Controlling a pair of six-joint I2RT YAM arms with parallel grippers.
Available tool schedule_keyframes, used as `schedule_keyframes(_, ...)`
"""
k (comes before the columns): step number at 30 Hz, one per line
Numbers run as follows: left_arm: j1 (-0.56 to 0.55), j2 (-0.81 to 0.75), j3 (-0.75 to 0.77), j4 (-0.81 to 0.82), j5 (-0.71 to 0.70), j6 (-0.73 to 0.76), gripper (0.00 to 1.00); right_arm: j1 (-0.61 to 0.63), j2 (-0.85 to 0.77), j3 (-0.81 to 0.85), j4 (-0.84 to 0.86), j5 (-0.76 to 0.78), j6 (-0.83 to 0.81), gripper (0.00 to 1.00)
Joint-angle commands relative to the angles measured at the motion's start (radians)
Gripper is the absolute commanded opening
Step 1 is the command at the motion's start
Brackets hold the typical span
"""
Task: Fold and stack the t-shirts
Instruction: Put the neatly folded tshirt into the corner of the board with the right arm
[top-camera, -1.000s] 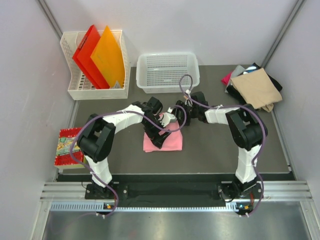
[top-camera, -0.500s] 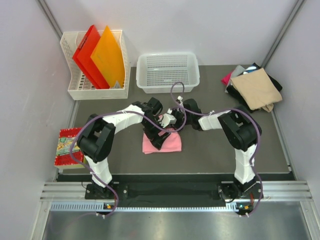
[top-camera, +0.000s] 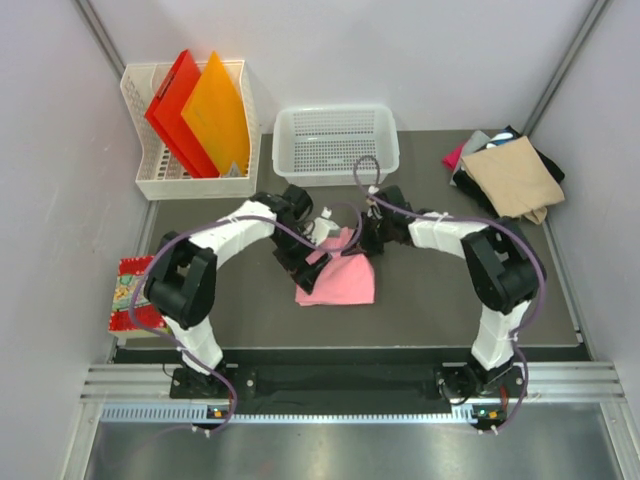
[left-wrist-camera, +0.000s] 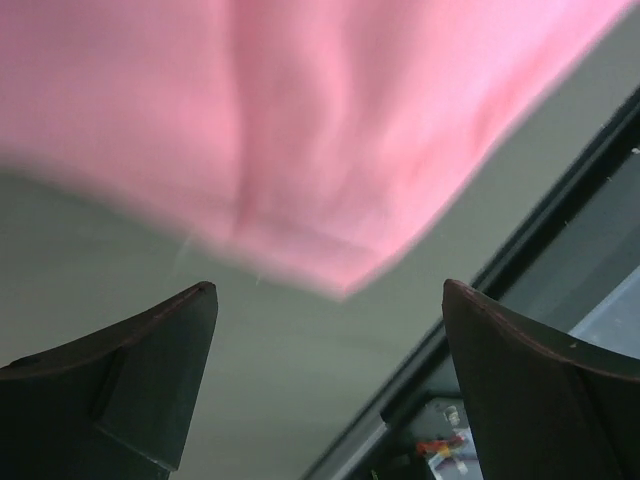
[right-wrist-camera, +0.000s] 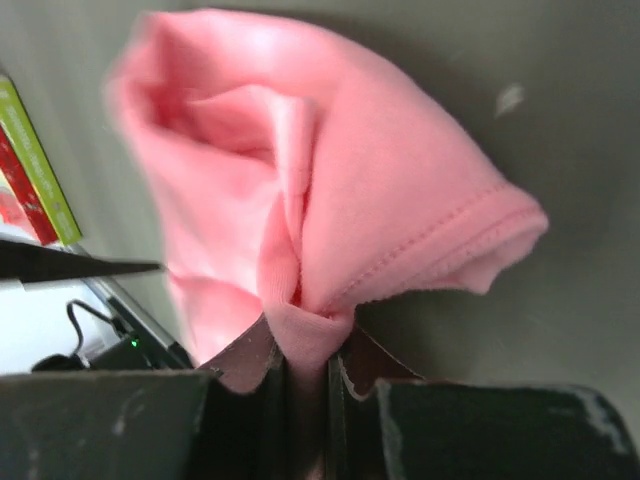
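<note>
The light pink t-shirt (top-camera: 340, 278) lies folded mid-table, its far edge drawn up toward my right gripper (top-camera: 361, 244). In the right wrist view that gripper (right-wrist-camera: 306, 352) is shut on a bunched fold of the pink t-shirt (right-wrist-camera: 330, 190), the cloth pinched between its fingers. My left gripper (top-camera: 302, 266) sits at the shirt's left side. In the left wrist view it (left-wrist-camera: 330, 300) is open, nothing between its fingers (left-wrist-camera: 150, 370), and the pink t-shirt (left-wrist-camera: 300, 120) lies just beyond them. More t-shirts (top-camera: 512, 172), tan on top of black, grey and magenta, lie piled at the back right.
A white mesh basket (top-camera: 335, 145) stands just behind both grippers. A white rack (top-camera: 150, 170) at the back left holds red and orange folders (top-camera: 195, 115). A red patterned packet (top-camera: 133, 292) lies at the left edge. The table's front edge (top-camera: 350, 348) runs close below the shirt.
My right gripper has shut on the pink t-shirt's far edge and pulled it up. The shirt has shifted slightly right. My left gripper has drawn back off the shirt, open.
</note>
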Motion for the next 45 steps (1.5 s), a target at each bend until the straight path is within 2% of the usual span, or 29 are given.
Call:
schedule_keyframes(1,0.204,-0.092,0.22,-0.196,0.05,-0.01,0.99,-0.109,-0.17,0.193,-0.216,0.063,-0.095,0.0)
schedule_keyframes(3,0.287,-0.097,0.364,-0.257,0.084,-0.002,0.99,-0.133,-0.187,0.285,-0.296,0.057,-0.124,0.0)
schedule_keyframes(4,0.356,-0.1,0.4,-0.276,0.089,0.01,0.99,-0.15,-0.185,0.313,-0.322,0.055,-0.135,0.0)
schedule_keyframes(6,0.413,-0.12,0.446,-0.325,0.101,0.038,0.99,-0.164,-0.176,0.382,-0.391,0.056,-0.169,0.0)
schedule_keyframes(8,0.473,-0.143,0.433,-0.339,0.1,0.059,0.99,-0.182,-0.17,0.418,-0.422,0.063,-0.193,0.0)
schedule_keyframes(13,0.545,-0.238,0.266,-0.323,0.097,0.095,0.99,-0.265,-0.158,0.545,-0.497,0.069,-0.227,0.0)
schedule_keyframes(20,0.6,-0.292,0.155,-0.302,0.104,0.096,0.99,-0.454,-0.101,0.798,-0.618,0.09,-0.253,0.0)
schedule_keyframes(23,0.613,-0.304,0.138,-0.308,0.104,0.105,0.99,-0.582,-0.07,0.873,-0.652,0.106,-0.25,0.0)
schedule_keyframes(29,0.627,-0.345,0.08,-0.299,0.092,0.121,0.99,-0.739,-0.03,0.939,-0.681,0.149,-0.244,0.0)
schedule_keyframes(35,0.639,-0.365,0.037,-0.285,0.083,0.127,0.99,-0.822,0.04,1.014,-0.692,0.138,-0.244,0.0)
schedule_keyframes(42,0.642,-0.347,0.018,-0.267,0.097,0.107,0.99,-0.83,0.134,1.097,-0.677,0.11,-0.215,0.0)
schedule_keyframes(45,0.642,-0.338,0.021,-0.259,0.089,0.096,0.99,-0.838,0.209,1.204,-0.669,0.066,-0.18,0.0)
